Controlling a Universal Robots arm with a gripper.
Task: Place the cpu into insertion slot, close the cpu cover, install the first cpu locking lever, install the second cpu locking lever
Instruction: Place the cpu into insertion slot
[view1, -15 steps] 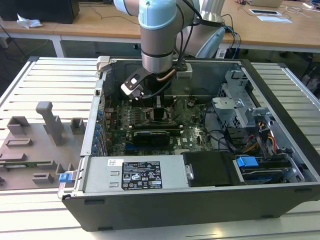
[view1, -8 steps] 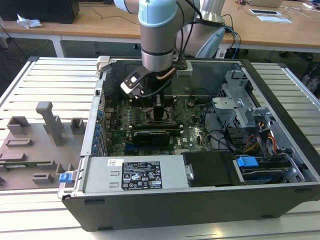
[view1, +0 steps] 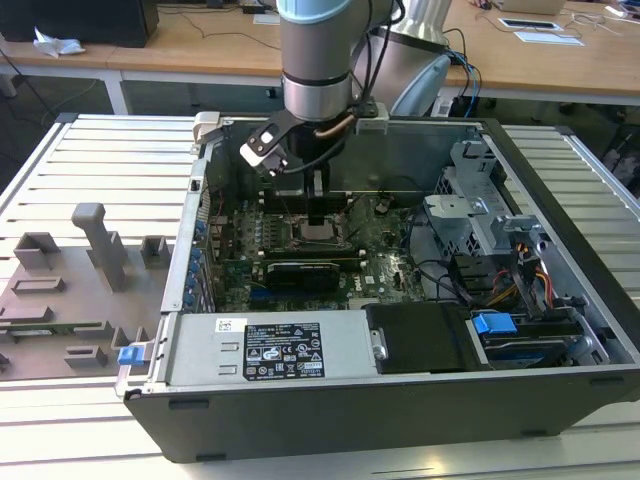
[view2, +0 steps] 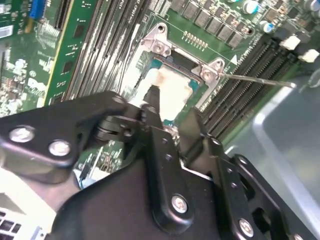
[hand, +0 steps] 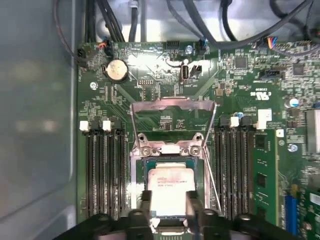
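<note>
I see the chip (hand: 171, 182): flat square, silver-grey top, thin green rim. It lies in the socket (hand: 136, 170) on the green board (view1: 385, 262). The cover (hand: 172, 104) is open, laid back flat, with board showing through its window. The gripper (hand: 169, 202) straddles the chip; I can't tell whether it's pinching it. The open computer case (view1: 400, 400) holds the board, cables (view1: 440, 275) and a labelled grey box (view1: 285, 350).

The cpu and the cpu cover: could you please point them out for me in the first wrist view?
cpu (hand: 171, 185), first wrist view, on the middle of its silver top.
cpu cover (hand: 172, 103), first wrist view, on the frame bar farthest from its hinge; the cover stands swung open.
</note>
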